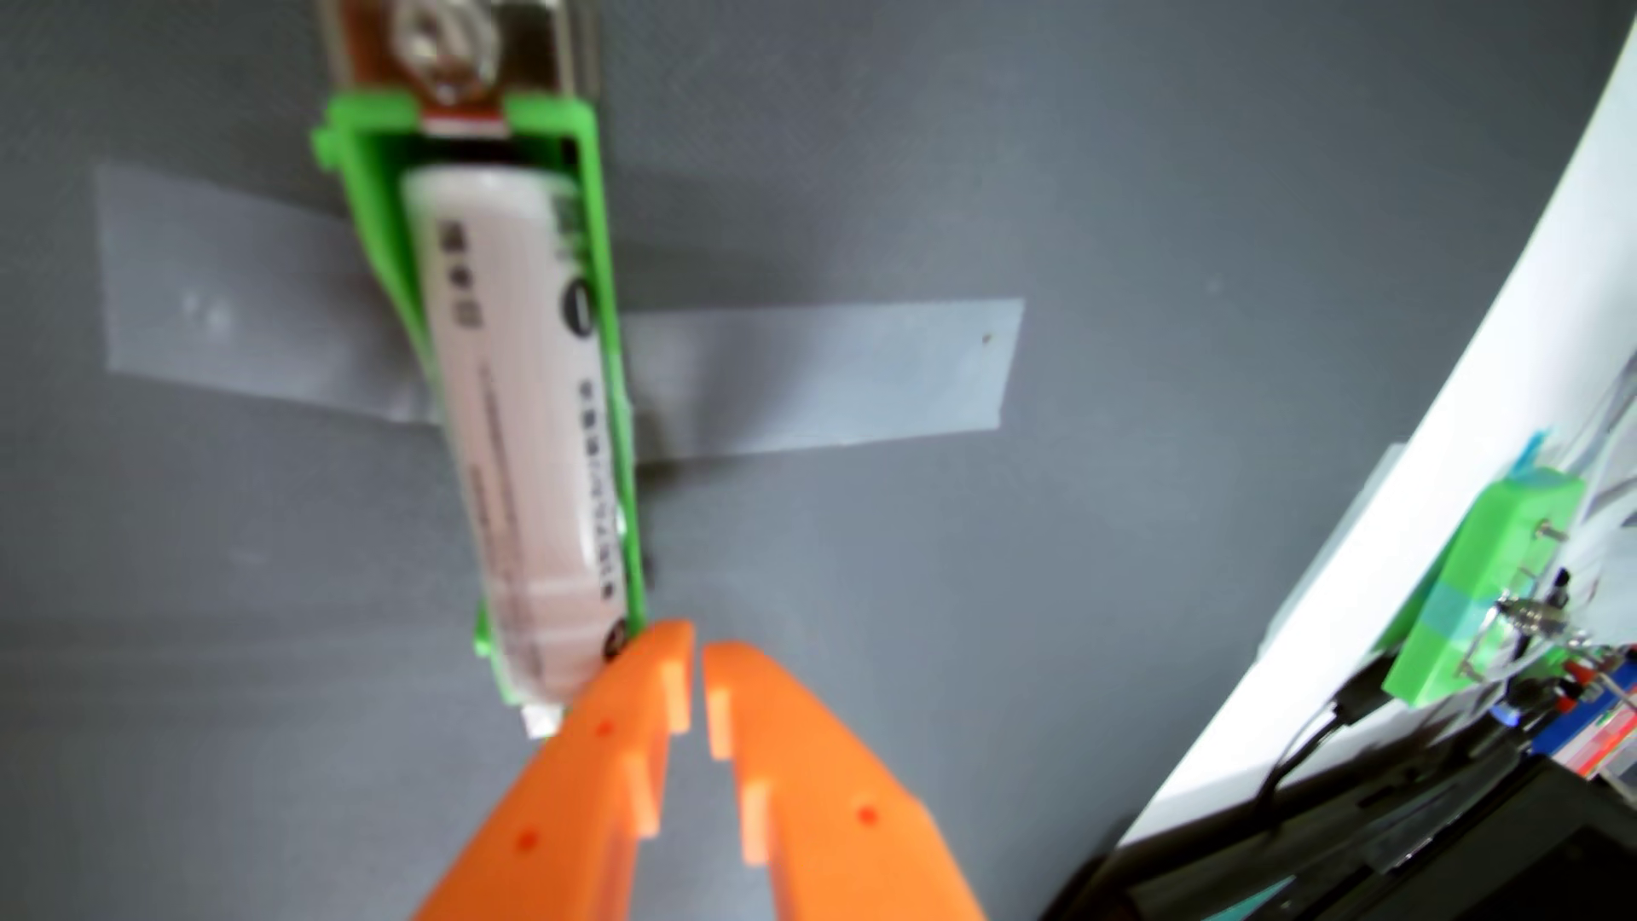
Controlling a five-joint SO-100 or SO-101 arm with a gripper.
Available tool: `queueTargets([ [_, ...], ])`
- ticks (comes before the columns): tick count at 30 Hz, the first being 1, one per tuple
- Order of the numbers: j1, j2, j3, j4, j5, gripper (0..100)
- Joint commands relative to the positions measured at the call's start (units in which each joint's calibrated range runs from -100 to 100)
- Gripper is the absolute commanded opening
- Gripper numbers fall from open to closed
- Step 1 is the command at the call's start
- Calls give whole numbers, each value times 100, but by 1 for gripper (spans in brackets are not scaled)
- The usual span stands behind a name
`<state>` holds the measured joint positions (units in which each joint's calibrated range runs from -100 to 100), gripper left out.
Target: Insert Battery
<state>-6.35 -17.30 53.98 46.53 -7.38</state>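
A white cylindrical battery [518,425] lies lengthwise inside a green holder [372,221] that is taped to the grey table. A metal contact [443,53] sits at the holder's far end. My orange gripper [697,651] comes in from the bottom edge. Its two fingers are almost together, with a thin gap and nothing between them. The left fingertip [660,660] sits right at the near end of the battery and holder; whether it touches is unclear.
Grey tape strips [824,372] hold the holder to the table. At the right edge a white board [1329,531] carries a green block [1479,602] with wiring, and black cables and a dark device [1417,850] lie below it.
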Motion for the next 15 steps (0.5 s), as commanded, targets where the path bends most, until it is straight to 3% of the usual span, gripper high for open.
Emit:
queueTargets([
  [1, -262, -66, -179, 4, 7, 2],
  [15, -439, -83, -215, 13, -34, 2],
])
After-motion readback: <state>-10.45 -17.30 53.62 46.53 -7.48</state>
